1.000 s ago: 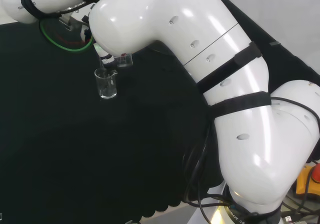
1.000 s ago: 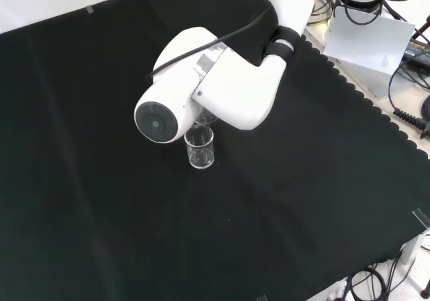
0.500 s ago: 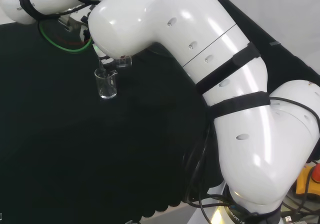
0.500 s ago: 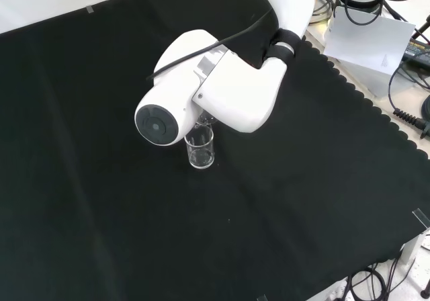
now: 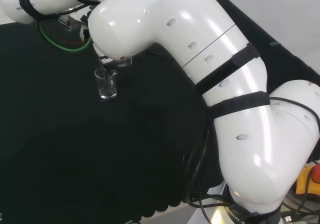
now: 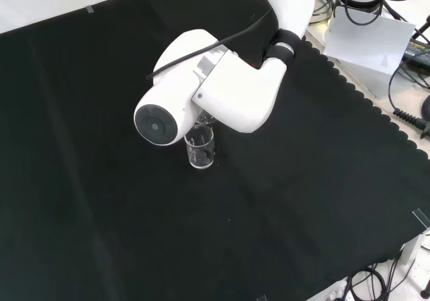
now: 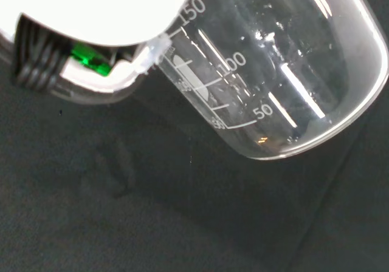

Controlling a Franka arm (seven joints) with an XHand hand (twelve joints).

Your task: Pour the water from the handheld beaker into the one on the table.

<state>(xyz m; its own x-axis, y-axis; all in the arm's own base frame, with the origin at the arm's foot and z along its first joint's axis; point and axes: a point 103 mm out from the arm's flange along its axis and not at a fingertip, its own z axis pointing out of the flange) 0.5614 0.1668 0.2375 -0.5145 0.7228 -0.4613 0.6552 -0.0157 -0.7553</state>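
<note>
The handheld beaker (image 7: 285, 71) was tipped way over, its long axis closer to lying flat than upright, base end swung up past the hand (image 7: 91, 11) in the wrist view. In the head view its mouth end (image 5: 123, 60) pointed down just above the rim of the table beaker (image 5: 106, 83), which stood upright on the black cloth (image 6: 101, 234). Couldn't tell how the hand was gripping.

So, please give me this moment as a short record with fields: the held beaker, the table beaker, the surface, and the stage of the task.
held beaker: clear, with printed marks, tilted
table beaker: clear, upright on the cloth, just below the arm's link in the front view
surface: black cloth
stage: pouring position; no water stream can be made out
hand grip: cannot tell
</note>
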